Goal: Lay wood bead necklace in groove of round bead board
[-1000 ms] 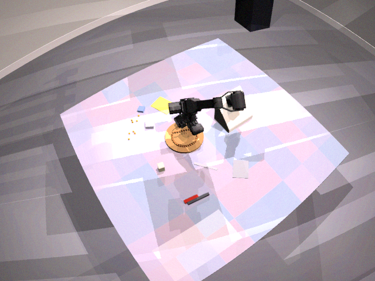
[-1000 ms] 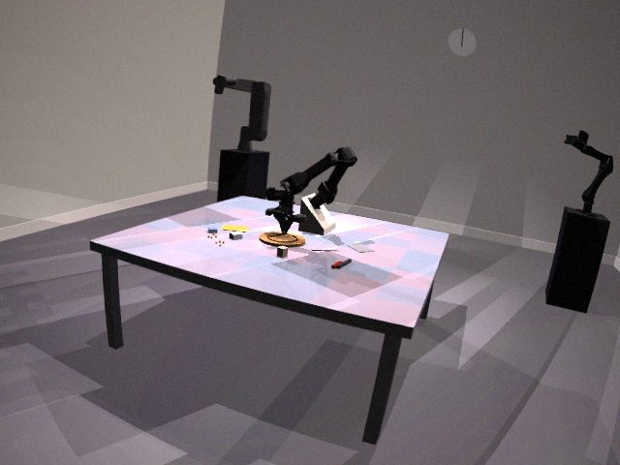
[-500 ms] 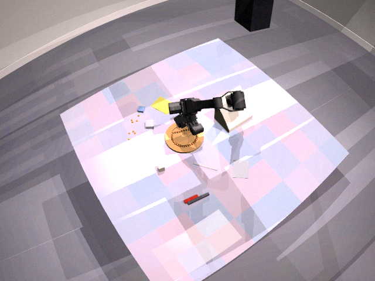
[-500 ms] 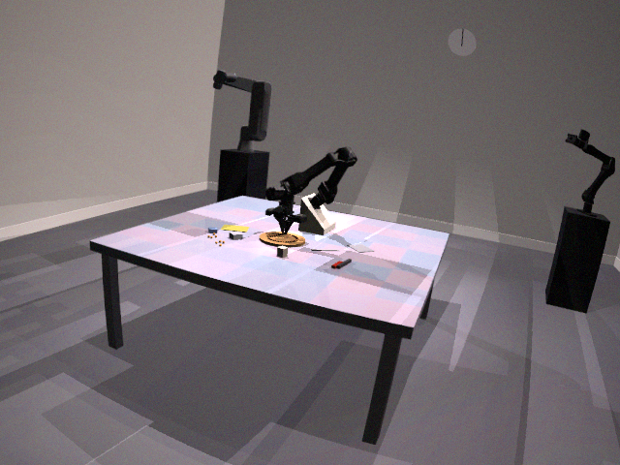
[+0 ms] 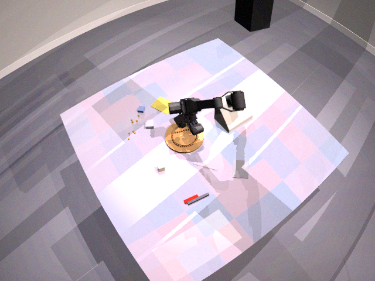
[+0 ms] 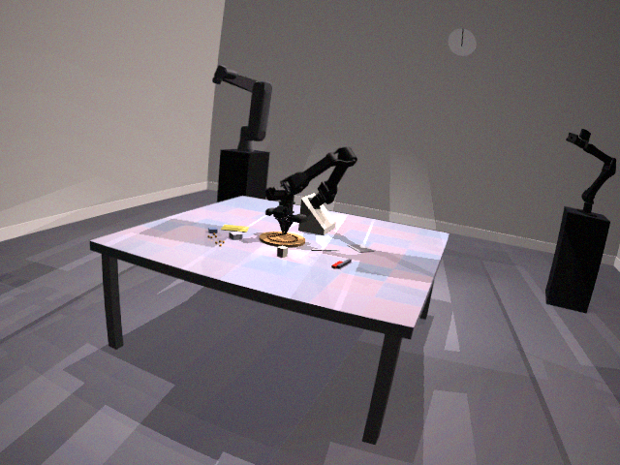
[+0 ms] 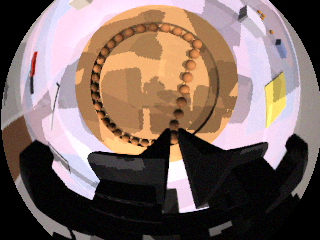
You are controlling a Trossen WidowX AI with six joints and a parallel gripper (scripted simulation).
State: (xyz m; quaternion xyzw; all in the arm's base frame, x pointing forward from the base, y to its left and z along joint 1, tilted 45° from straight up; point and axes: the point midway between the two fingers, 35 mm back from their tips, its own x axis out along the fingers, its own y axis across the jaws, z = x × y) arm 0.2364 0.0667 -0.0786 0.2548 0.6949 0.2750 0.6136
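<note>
The round wood bead board lies flat on the table. The wood bead necklace lies on it as a loop. In the wrist view its left and top beads follow the groove. On the right its beads cut inward in a nearly straight line, and the bare groove shows as a dark arc outside them. My gripper points down at the board's near edge in the wrist view, with its fingertips closed around a bead at the lower end of that line. In the top view the arm hides the fingertips.
A white wedge stands by the arm's base. Around the board lie a yellow sheet, a blue block, a grey block, several loose orange beads, a pale cube, a thin white stick, a grey square and a red block beside a dark bar.
</note>
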